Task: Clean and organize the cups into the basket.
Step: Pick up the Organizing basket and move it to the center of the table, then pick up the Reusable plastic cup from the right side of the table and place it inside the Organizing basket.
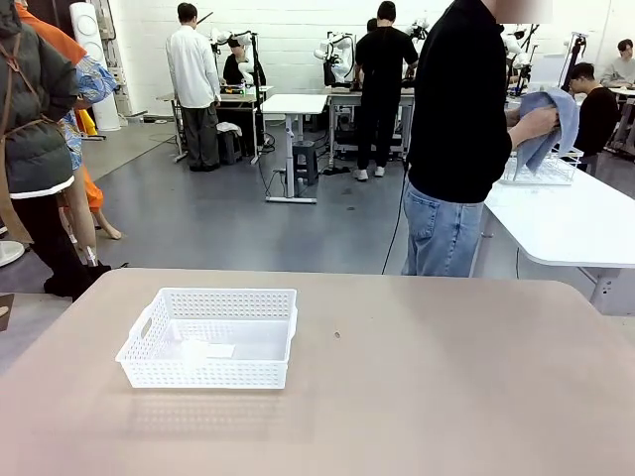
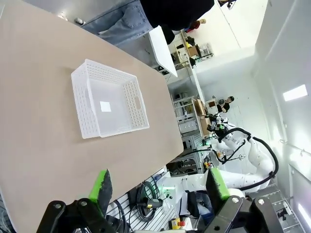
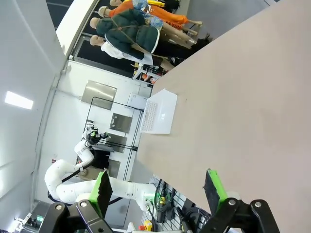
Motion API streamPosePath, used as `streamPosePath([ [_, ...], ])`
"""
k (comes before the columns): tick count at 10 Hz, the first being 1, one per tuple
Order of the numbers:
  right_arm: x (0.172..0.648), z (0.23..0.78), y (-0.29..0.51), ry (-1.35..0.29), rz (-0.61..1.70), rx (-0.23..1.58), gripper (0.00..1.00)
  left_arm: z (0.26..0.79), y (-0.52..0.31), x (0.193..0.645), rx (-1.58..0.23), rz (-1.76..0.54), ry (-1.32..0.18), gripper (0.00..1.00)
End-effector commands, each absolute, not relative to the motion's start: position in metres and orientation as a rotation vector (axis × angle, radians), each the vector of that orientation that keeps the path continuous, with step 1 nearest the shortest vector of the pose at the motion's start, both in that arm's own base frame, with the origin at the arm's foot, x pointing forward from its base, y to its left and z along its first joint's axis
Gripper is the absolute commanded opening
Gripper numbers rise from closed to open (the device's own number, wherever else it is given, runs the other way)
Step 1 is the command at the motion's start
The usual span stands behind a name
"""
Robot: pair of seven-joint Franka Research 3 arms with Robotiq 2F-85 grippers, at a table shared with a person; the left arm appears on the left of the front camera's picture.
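A wide beige table (image 1: 427,397) filled the lower half of the front view, and behind it was a busy workshop with a grey floor. At the lower left of that frame stood the basket (image 1: 203,374), flat on the table, holding nothing except a small white label on its bottom. Its handle holes were at the left and right ends, so I judge that its long axis ran across the frame. At the upper right the person stood beside a white side table (image 1: 566,223), and the person's hand (image 1: 533,126) held a blue cloth (image 1: 558,111). Whether it wrapped one of the cups I could not tell.

In the left wrist view the left gripper (image 2: 159,184) hung with its green fingers wide apart and nothing between them. The basket (image 2: 132,104) lay ahead of it, in the upper left of the frame, well apart. In the right wrist view the right gripper (image 3: 158,187) was also spread open and empty, and the basket (image 3: 156,114) looked small and far, at the centre of the frame. So the left arm seemed the nearer one for placing anything into the basket.
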State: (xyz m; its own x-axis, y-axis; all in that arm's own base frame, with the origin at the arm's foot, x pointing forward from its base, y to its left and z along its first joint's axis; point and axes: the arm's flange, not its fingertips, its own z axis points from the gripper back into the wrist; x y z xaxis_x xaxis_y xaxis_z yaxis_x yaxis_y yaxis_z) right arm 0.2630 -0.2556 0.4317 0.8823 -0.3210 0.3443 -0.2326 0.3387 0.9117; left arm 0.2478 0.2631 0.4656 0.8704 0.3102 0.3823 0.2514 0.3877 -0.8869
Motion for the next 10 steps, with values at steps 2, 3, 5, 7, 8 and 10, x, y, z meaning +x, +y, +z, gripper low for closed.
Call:
streamPosePath([
  [2,0.2613,0.4295,-0.2577,-0.514,-0.065,1.223,1.0,0.4687,0.2649,0.2461,-1.198,0.024,-0.569,1.0],
  [3,0.2613,0.4295,-0.2577,-0.514,-0.065,1.223,1.0,0.4687,0.2649,0.2461,-1.198,0.024,-0.569,1.0],
  [5,0.2613,0.4295,-0.2577,-0.514,-0.065,1.223,1.0,0.4687,0.2649,0.2461,-1.198,0.024,-0.569,1.0],
  [7,0.2613,0.4295,-0.2577,-0.514,-0.065,1.223,1.0,0.4687,0.2649,0.2461,-1.198,0.024,-0.569,1.0],
  [8,0.2613,0.4295,-0.2577,-0.514,-0.065,1.223,1.0,0.4687,0.2649,0.2461,-1.198,0.024,-0.569,1.0],
  [10,0.2613,0.4295,-0.2577,-0.514,-0.065,1.223,1.0,0.4687,0.2649,0.2461,-1.198,0.024,-0.569,1.0],
])
